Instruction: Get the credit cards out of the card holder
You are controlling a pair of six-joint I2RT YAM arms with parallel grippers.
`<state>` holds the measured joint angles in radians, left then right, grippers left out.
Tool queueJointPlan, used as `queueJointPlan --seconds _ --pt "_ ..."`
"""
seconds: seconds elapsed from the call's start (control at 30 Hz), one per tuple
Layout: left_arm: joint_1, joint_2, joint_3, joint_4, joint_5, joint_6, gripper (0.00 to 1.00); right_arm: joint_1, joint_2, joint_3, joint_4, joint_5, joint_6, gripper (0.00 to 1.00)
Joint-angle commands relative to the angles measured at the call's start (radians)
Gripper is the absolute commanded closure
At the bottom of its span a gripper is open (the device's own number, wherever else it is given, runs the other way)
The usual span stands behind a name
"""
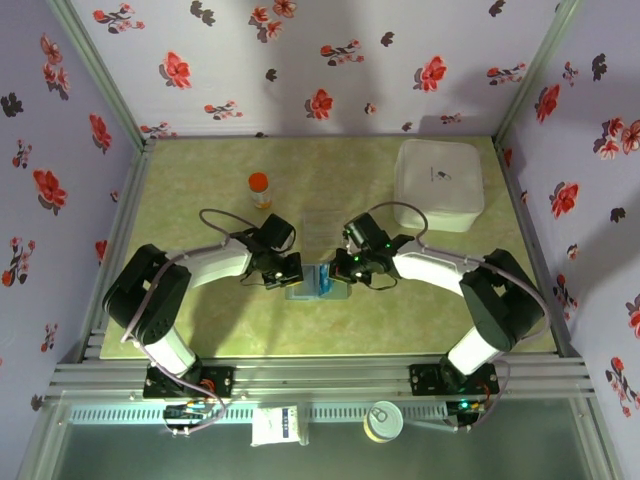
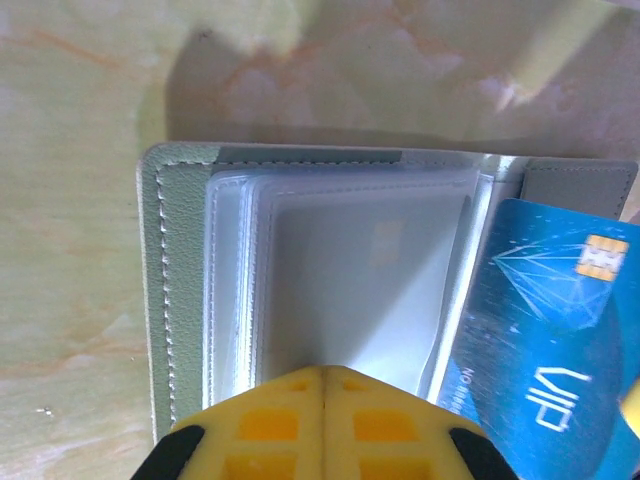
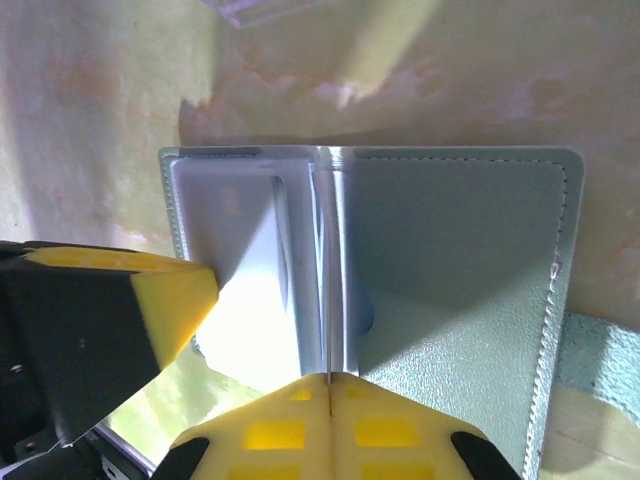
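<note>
Grey-blue stitched card holder [image 2: 160,300], clear sleeves [image 2: 350,270] pinned by the closed left gripper [image 2: 325,385]; right gripper [image 3: 330,385] pinches a glossy blue card [image 2: 540,320].

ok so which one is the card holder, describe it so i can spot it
On the green table, look at the middle, between the left gripper and right gripper. The card holder lies open there: small, flat, grey-blue, a blue card poking out, unlike the big white box.

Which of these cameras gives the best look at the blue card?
Left wrist view: the blue credit card is close and face-up, chip and VIP lettering readable. The top external view makes it a tiny blue patch; the right wrist view gives a faint bluish hint.
</note>
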<state>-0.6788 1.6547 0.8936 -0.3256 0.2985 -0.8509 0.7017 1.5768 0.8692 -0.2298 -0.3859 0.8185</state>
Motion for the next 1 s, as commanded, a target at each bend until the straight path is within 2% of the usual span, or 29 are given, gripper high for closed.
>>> queueJointPlan --seconds 0.0,0.1,0.27,0.4,0.57,0.73,0.97 --pt "0.011 -0.041 -0.005 -0.025 -0.009 0.004 0.95 0.007 -0.049 0.058 -0.113 0.054 -0.054 0.95" --pt "0.016 -0.062 -0.001 -0.025 -0.007 0.006 0.91 0.005 -0.055 0.107 -0.199 0.073 -0.134 0.95" --pt "0.025 -0.084 0.002 -0.028 -0.001 0.017 0.89 0.007 -0.022 0.21 -0.345 0.1 -0.357 0.96" --pt "0.047 -0.11 -0.017 -0.024 -0.004 0.018 0.88 0.009 0.033 0.319 -0.479 0.187 -0.597 0.98" --pt "0.08 -0.158 -0.062 -0.004 -0.011 0.012 0.85 0.007 0.084 0.415 -0.557 0.289 -0.921 0.96" --pt "0.13 -0.224 -0.122 0.033 -0.01 -0.006 0.81 0.021 0.171 0.559 -0.696 0.304 -1.294 0.94" --pt "0.17 -0.289 -0.202 0.105 0.001 -0.044 0.72 0.023 0.305 0.797 -0.811 0.389 -1.542 0.97"
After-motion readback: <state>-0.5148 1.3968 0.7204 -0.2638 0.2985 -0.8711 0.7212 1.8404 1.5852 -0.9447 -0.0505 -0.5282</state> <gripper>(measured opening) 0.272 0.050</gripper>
